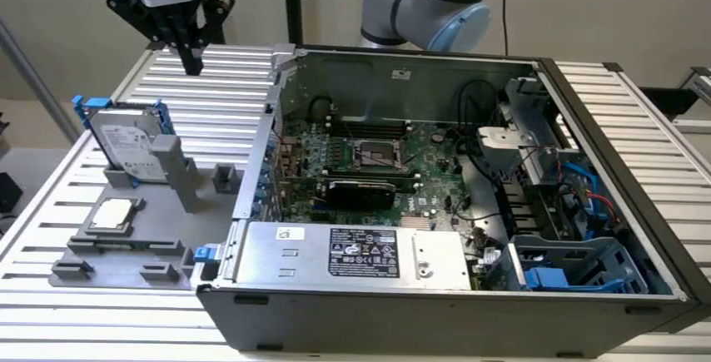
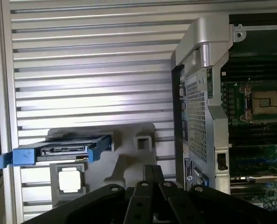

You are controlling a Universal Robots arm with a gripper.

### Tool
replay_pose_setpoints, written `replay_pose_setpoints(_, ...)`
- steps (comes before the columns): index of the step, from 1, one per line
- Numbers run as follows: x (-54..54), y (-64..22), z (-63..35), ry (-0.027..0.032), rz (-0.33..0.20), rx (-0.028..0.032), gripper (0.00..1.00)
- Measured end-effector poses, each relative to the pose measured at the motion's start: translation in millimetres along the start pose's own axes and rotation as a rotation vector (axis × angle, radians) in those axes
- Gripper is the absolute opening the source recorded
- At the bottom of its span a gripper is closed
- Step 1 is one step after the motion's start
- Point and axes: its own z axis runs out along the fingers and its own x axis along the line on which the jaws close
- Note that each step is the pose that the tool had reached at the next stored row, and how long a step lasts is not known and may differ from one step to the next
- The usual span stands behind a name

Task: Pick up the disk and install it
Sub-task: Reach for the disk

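— What took up most of the scene?
— A slatted metal table (image 1: 222, 104) (image 2: 92, 70). On it lay an open computer case (image 1: 444, 71) (image 2: 199, 116), with its motherboard (image 1: 378, 154) (image 2: 259, 102) facing up. A silver power supply (image 1: 355, 254) ran along its near edge.
— And beside the case?
— A grey holder (image 1: 156, 204) (image 2: 129, 158) sat on the slats toward the exterior view's left. The disk (image 1: 128, 141) (image 2: 59, 151) stood upright on edge in it, white label showing, blue carrier frame around it.
— Where was the gripper against that?
— The gripper (image 1: 192, 62) (image 2: 150, 170) hung above the table near the case's back corner. It was higher than the disk, toward the exterior view's right of it, and well apart from it. In the wrist view the disk showed narrow edge on.
— Was it carrying anything?
— No. Its fingers were drawn together with nothing between them.
— Anything smaller?
— A square silver chip (image 1: 115, 215) (image 2: 69, 179) lay flat in the holder, near the disk, on the side closer to the exterior camera.
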Motion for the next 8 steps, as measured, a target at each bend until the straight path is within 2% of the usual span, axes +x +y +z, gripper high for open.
replay_pose_setpoints(8, 36.8, 1.1, 0.0, 0.0, 0.0, 0.0, 0.0)
